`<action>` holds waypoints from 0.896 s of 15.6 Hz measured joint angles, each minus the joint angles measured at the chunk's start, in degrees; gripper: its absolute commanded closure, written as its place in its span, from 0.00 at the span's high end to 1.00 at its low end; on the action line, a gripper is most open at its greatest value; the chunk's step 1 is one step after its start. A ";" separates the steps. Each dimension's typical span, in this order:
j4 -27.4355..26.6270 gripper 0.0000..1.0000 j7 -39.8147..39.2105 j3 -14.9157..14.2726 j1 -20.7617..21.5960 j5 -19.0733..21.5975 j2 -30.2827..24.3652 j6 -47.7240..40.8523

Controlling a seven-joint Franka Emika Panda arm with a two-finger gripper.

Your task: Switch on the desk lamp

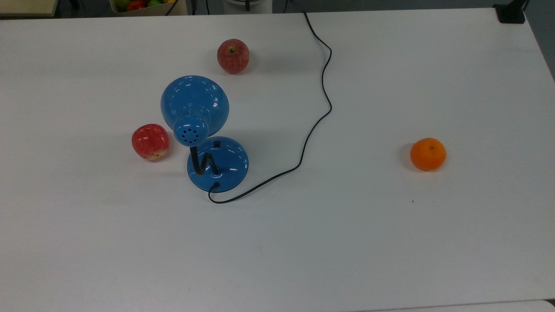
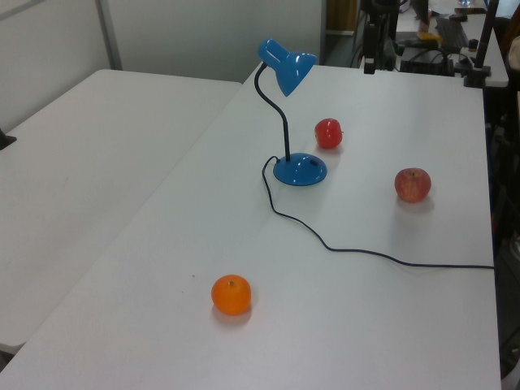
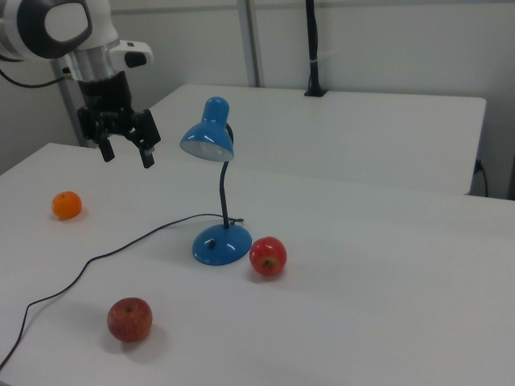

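- White and broad, the desk point(image 1: 390, 242) carries everything; a second white desk point(image 3: 386, 137) stands behind it in the right view.
- At the top view's left, a bright red apple point(image 1: 150, 141) lies just beside the desk lamp point(image 1: 195, 108), on the left of its base.
- The desk lamp stands left of centre in the top view: a glossy blue dome shade with vent holes on its cap, a black bendy neck point(image 1: 203, 162) and a round blue base point(image 1: 230, 162).
- In the right view the shade point(image 3: 208, 138) tilts down toward the right view's left, over bare desk, and the base point(image 3: 220, 244) sits touching or nearly touching the bright red apple point(image 3: 268, 256).
- A paler, streaked apple point(image 1: 233, 56) lies beyond the shade in the top view, apart from the lamp.
- A thin black cord point(image 1: 323, 86) leaves the near edge of the base, loops, and runs in curves to the far edge of the desk.
- Well apart, at the top view's right, sits an orange point(image 1: 428, 154).
- In the right view the gripper point(image 3: 127, 154) hangs in the air at upper left, above the desk, between the orange point(image 3: 67, 205) and the shade, touching nothing; its jaws stand apart and point downward.
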 measured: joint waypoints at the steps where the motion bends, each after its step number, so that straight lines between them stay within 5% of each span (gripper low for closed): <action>1: 0.04 1.00 0.11 0.00 0.00 -0.20 0.00 -0.05; 9: 0.51 1.00 0.44 -0.44 -0.77 -0.23 -0.23 -1.84; 11: 0.51 0.81 0.44 -0.44 -0.77 -0.23 -0.23 -1.84; 14: 0.51 0.27 0.43 -0.44 -0.77 -0.23 -0.21 -1.84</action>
